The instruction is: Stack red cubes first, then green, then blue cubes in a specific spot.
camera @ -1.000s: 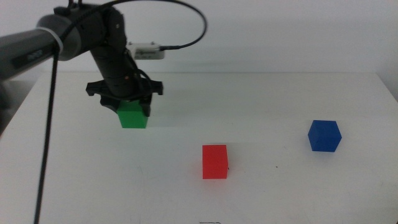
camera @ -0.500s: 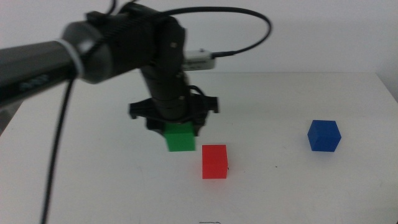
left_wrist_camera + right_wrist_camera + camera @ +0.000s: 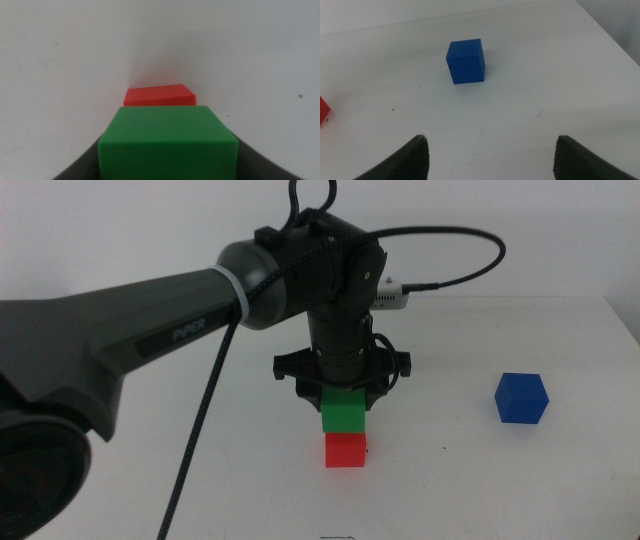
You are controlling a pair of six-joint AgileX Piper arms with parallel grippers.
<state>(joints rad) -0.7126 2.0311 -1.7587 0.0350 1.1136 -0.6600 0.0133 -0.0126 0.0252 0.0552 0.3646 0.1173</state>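
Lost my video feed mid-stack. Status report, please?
Left gripper shut on green cube, directly over red cube; contact unclear. Right gripper open, waiting near blue cube. Nothing in the way.

The middle camera looks forward and down over my white worktop [image 3: 520, 480] from a moderate distance. My left wrist camera sits very close above the green cube [image 3: 167, 142], facing down past it to the red cube [image 3: 159, 95], both shared with the middle view. My right wrist camera looks from farther off at the blue cube [image 3: 465, 61], also seen in the middle view.
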